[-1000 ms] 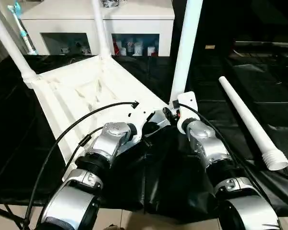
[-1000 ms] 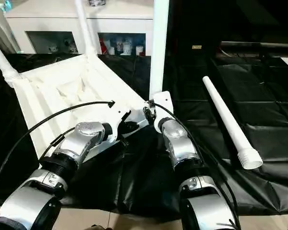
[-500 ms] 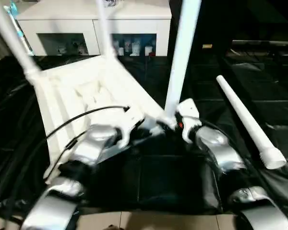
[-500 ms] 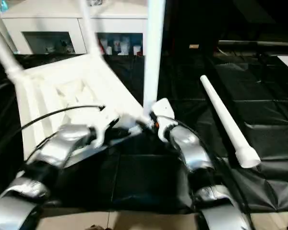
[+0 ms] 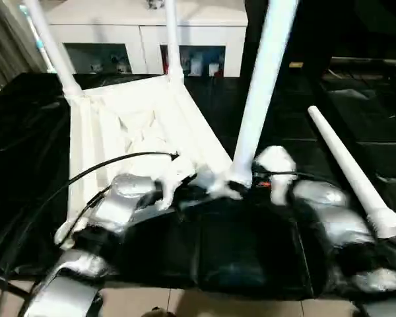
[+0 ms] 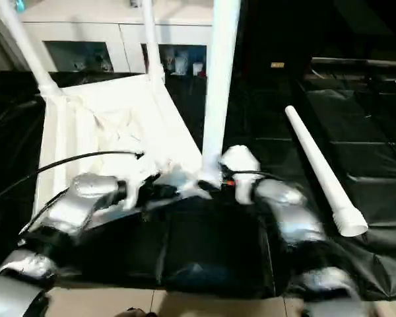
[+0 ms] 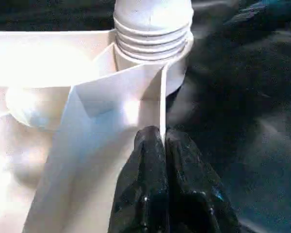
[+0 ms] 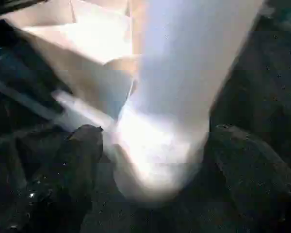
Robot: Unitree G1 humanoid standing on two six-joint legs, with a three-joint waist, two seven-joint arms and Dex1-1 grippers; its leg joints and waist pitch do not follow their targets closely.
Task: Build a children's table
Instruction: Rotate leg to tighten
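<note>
Head view: lying upside down on the black-covered work table (image 5: pixel 26 165), the white table top (image 5: pixel 129 129), three legs (image 5: pixel 261 92) standing in its corner sockets, a fourth leg (image 5: pixel 353 175) lying apart to the right.

Left wrist view: left gripper (image 7: pixel 164 138) pinching the top's thin rim beside a threaded leg end (image 7: pixel 153 26).

Right wrist view: right gripper (image 8: pixel 155 160) spreading wide around the leg's base, fingers (image 8: pixel 80 160) standing clear of it.

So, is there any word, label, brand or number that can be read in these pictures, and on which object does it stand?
No text can be read.
Small tan label on the dark surface at the back: too blurred to read.
Items behind the cabinet glass: too blurred to read.
</note>
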